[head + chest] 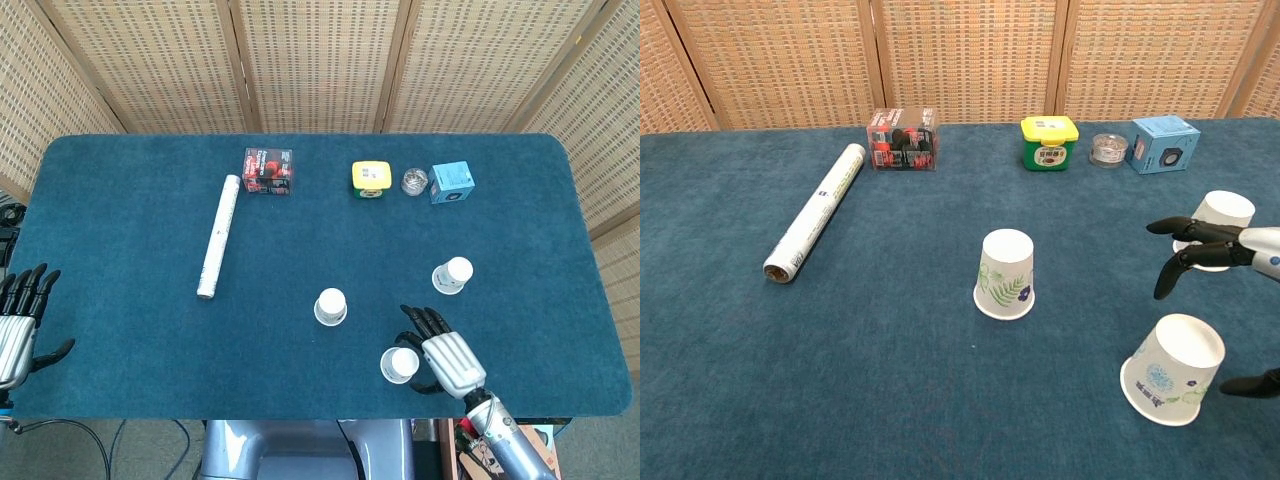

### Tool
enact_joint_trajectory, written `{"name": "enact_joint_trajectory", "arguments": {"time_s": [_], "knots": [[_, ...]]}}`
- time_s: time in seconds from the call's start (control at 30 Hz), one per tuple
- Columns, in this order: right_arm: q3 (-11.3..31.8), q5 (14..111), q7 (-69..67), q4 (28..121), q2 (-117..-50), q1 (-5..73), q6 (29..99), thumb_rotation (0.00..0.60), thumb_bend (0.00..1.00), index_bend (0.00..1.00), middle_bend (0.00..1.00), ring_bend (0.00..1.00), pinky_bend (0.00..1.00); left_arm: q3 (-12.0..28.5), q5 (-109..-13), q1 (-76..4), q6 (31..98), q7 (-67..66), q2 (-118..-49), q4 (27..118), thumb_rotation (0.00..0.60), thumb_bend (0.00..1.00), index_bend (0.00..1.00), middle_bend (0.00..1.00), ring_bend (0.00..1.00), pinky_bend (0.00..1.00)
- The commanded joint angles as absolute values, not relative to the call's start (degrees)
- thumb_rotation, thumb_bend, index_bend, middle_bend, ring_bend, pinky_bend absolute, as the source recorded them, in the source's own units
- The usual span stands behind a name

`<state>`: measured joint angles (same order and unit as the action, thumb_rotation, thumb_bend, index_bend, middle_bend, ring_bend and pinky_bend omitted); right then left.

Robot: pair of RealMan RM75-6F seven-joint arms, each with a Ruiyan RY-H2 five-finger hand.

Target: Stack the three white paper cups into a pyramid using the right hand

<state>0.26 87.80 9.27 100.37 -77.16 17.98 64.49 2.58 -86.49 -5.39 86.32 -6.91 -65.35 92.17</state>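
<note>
- Near cup [400,365]: upside down on the table [120,220], near edge, right of centre. It stands just left of my right hand [448,358]; I see a gap between them in the chest view.
- Middle cup [330,306]: upside down, left of and farther than the near cup, leaf print on its side.
- Far cup [452,275]: upside down, on the right, beyond my right hand. In the chest view the fingers [1185,262] partly cover it.
- All three cups stand apart, none stacked.
- Right hand: spread wide, holding nothing, thumb low beside the near cup, fingers pointing far-left above it.
- Left hand [20,320]: at the near left edge of the table, fingers apart, holding nothing.
- Roll [218,236]: white, lying lengthwise on the left half.
- Far row, left to right: red-and-black box [268,171], yellow box [370,179], small clear jar [414,182], blue box [451,183].
</note>
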Motion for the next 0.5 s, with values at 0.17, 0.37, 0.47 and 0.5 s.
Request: {"name": "enact_joint_trajectory", "arguments": {"time_s": [0.17,0.37,0.47,0.5], "knots": [[-0.05,87.10,8.10,99.12,-78.03,18.45,64.06,0.600,0.08,0.37,0.00,0.00,0.00,2.48,-86.76,-5.43,86.35,-7.03,-65.43,92.14,0.600,0.21,0.00,0.00,0.00,0.00],[0.21,86.71,7.96,98.07,-79.02,18.77,64.44,0.600,0.08,0.42,0.00,0.00,0.00,2.46,-86.73,-5.50,86.19,-7.08,-65.44,92.13,0.600,0.21,0.00,0.00,0.00,0.00],[0.35,86.33,8.25,97.09,-79.79,18.81,64.76,0.600,0.08,0.48,0.00,0.00,0.00,2.50,-86.76,-5.47,86.32,-6.95,-65.40,92.10,0.600,0.21,0.00,0.00,0.00,0.00],[0.45,86.09,8.79,96.67,-80.13,18.78,64.98,0.600,0.08,0.50,0.00,0.00,0.00,2.54,-86.69,-5.45,86.36,-6.85,-65.37,92.08,0.600,0.21,0.00,0.00,0.00,0.00]]}}
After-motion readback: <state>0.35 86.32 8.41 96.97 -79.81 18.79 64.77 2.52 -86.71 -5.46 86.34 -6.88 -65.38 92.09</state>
